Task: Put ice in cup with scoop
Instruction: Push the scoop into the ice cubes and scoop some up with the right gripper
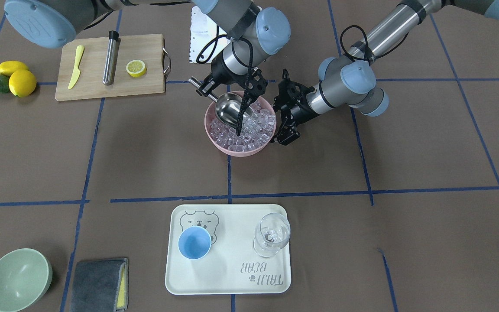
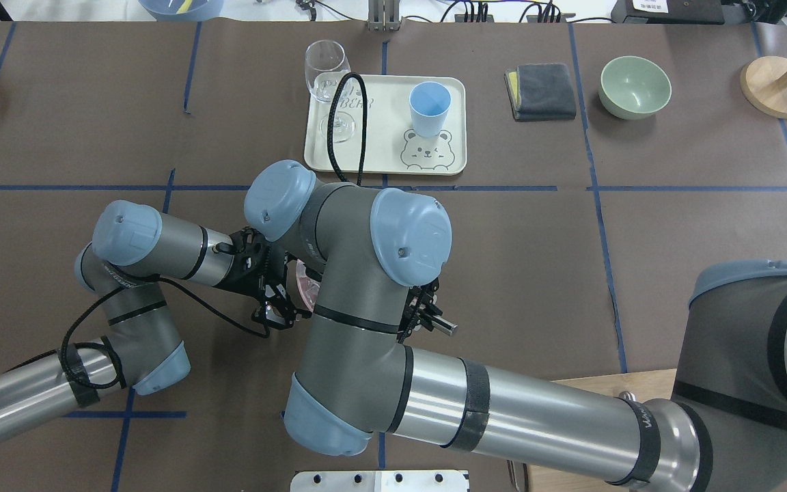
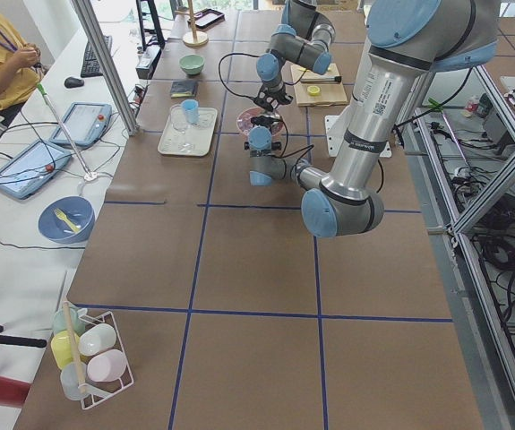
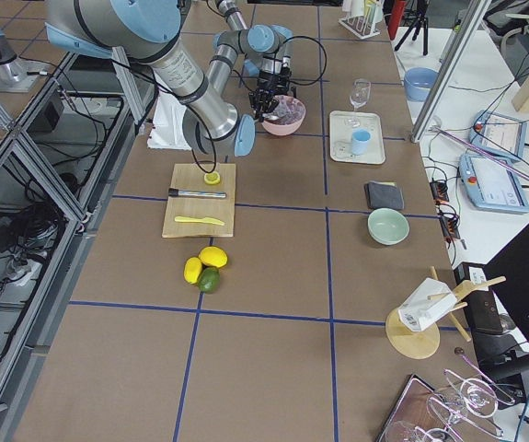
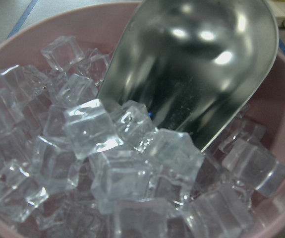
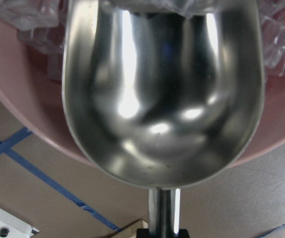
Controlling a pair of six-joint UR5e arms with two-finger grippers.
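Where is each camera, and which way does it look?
Front-facing: across the table, facing robot; both arms.
Overhead: behind robot, looking forward; both arms, light-blue plastic cup.
Left side: table's left end; left arm nearest.
Right side: table's right end; right arm nearest.
Left wrist: close on clear ice cubes; no arm.
Right wrist: into shiny steel scoop; jaws barely show.
Shared: both wrists see the scoop.

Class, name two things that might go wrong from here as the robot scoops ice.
The scoop sits tip-down in ice piled near the rim of the pink bowl; cubes may spill over. The cup stands far off on the tray beside a wine glass; cubes may drop underway.
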